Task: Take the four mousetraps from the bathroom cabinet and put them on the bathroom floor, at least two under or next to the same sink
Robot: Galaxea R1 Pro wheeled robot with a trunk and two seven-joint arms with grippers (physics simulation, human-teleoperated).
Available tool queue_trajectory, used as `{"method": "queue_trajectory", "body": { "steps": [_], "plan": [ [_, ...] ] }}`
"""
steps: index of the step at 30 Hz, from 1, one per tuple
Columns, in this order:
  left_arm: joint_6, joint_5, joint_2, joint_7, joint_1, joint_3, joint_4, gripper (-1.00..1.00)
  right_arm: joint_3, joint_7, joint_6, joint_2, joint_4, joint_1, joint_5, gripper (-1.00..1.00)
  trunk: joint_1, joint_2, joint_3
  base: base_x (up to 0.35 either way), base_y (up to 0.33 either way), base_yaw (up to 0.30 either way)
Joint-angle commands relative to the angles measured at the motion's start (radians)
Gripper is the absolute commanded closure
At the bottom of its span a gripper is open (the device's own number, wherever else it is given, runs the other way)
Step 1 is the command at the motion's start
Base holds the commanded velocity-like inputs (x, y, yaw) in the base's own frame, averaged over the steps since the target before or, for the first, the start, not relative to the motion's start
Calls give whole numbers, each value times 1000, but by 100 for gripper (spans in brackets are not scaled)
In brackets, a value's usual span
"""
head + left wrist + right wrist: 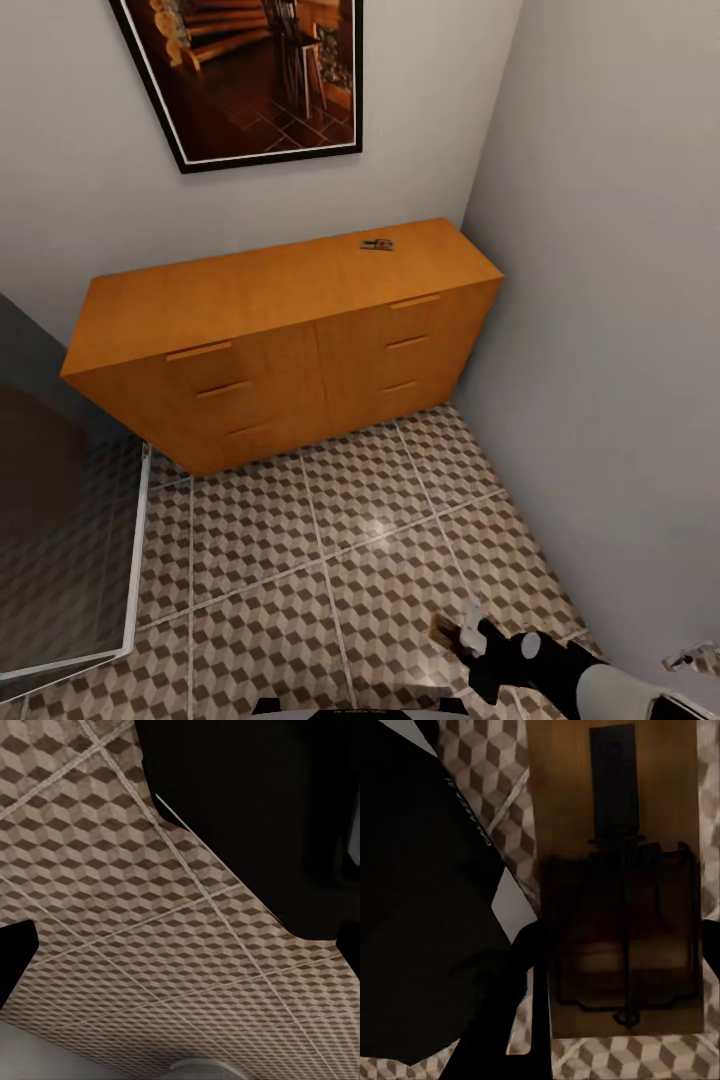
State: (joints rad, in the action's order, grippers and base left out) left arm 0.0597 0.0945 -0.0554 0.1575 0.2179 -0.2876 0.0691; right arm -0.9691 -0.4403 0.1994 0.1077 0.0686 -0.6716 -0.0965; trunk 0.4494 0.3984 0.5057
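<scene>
Right gripper [452, 634] is clamped on a mousetrap [619, 881], held low over the bathroom floor [330, 520], likely to set it down. Left gripper state: cannot tell. Another mousetrap [377, 244] sits on top of the cabinet [270, 340], well apart.

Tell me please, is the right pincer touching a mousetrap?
Touching: the right wrist view shows the mousetrap filling the space between the right pincer's fingers, one dark finger against its edge.

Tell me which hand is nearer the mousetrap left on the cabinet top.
Right, as far as I can tell. The right hand is low over the floor, well short of that mousetrap, holding another trap. The left hand's position isn't clear.
</scene>
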Motion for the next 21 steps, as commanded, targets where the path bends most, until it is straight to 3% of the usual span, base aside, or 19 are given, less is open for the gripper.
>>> {"method": "queue_trajectory", "body": {
  "steps": [1,2,4,5,6,7,8,10,12,13,17,21],
  "plan": [
    [6,10,-2,1,1,-8,4,-100,-5,13,8,-2,0,12,-24,100,1,2,1,0,0,0],
    [6,10,-2,1,1,-8,4,-100,-5,26,15,-5,-2,23,-38,100,1,2,1,0,0,0],
    [6,10,-10,1,1,-8,4,-100,-4,76,41,-15,-13,67,-127,100,1,2,1,0,0,0],
    [6,10,-14,3,1,-7,1,-100,-4,131,81,-27,-29,100,-252,100,1,2,1,0,0,0],
    [6,10,-15,4,1,-6,-3,-100,-4,161,108,-32,-35,117,-316,100,1,2,1,0,0,0],
    [6,10,-15,5,1,-5,-7,-100,-4,177,122,-34,-37,126,-348,100,1,2,1,0,0,0],
    [6,10,-15,8,1,-4,-28,-100,-4,230,169,-43,-40,152,-434,100,1,2,1,0,0,0],
    [6,11,-14,10,1,-3,-64,-100,-4,295,215,-61,-42,174,-503,100,1,2,1,0,0,0],
    [6,12,-12,13,1,-2,-104,-100,-4,375,258,-82,-43,192,-549,100,1,2,1,0,0,0],
    [6,14,-11,14,1,5,-142,-100,-4,468,295,-102,-44,206,-575,100,1,2,1,0,0,0],
    [6,20,-7,15,1,52,-224,-100,-4,658,346,-150,-44,219,-595,100,1,2,1,0,0,0],
    [6,23,-4,16,0,124,-334,-100,-4,762,360,-181,-42,222,-603,100,1,2,1,0,0,0]
  ]
}}
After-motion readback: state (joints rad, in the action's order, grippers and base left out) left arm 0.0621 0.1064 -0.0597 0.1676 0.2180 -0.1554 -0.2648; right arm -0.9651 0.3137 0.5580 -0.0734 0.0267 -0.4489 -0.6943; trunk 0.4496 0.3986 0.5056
